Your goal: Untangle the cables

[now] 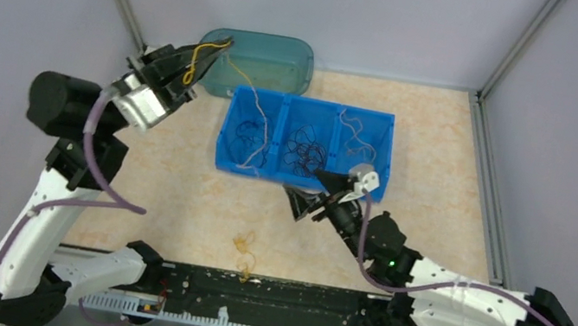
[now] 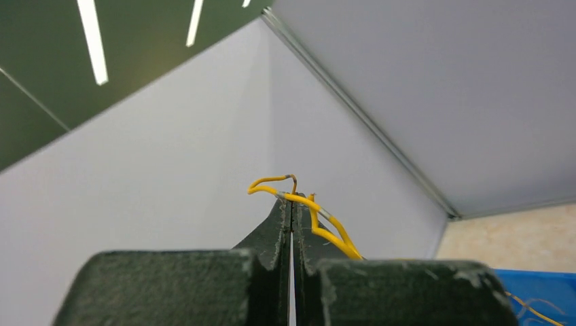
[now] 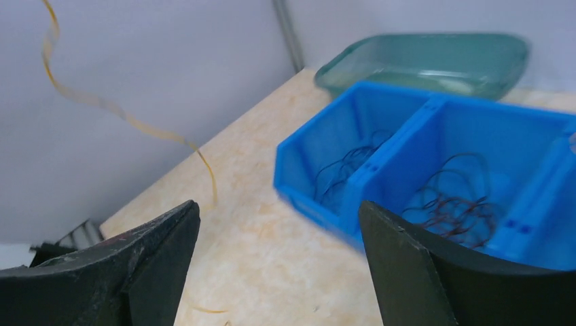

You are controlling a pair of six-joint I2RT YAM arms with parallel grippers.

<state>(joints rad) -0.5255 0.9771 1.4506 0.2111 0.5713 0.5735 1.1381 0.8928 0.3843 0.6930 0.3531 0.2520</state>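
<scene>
My left gripper (image 1: pixel 201 57) is raised at the back left, shut on a yellow cable (image 1: pixel 190 70); in the left wrist view the yellow cable (image 2: pixel 326 227) is pinched at the tips of the gripper (image 2: pixel 292 201). A thin pale strand (image 1: pixel 246 91) trails from it down over the blue bin (image 1: pixel 383 156). The bin's compartments hold dark cables (image 1: pixel 249 141) and pale yellow cables (image 1: pixel 356 145). A small yellow clump (image 1: pixel 246 248) lies on the table. My right gripper (image 1: pixel 309 191) hangs open in front of the bin, and nothing sits between its fingers (image 3: pixel 278 210).
A teal tray (image 1: pixel 286 49) stands behind the bin, against the back wall. The right wrist view shows the bin's near wall (image 3: pixel 302 170), the tray (image 3: pixel 421 64) and the hanging yellow strand (image 3: pixel 102 105). Grey walls close in the table on three sides.
</scene>
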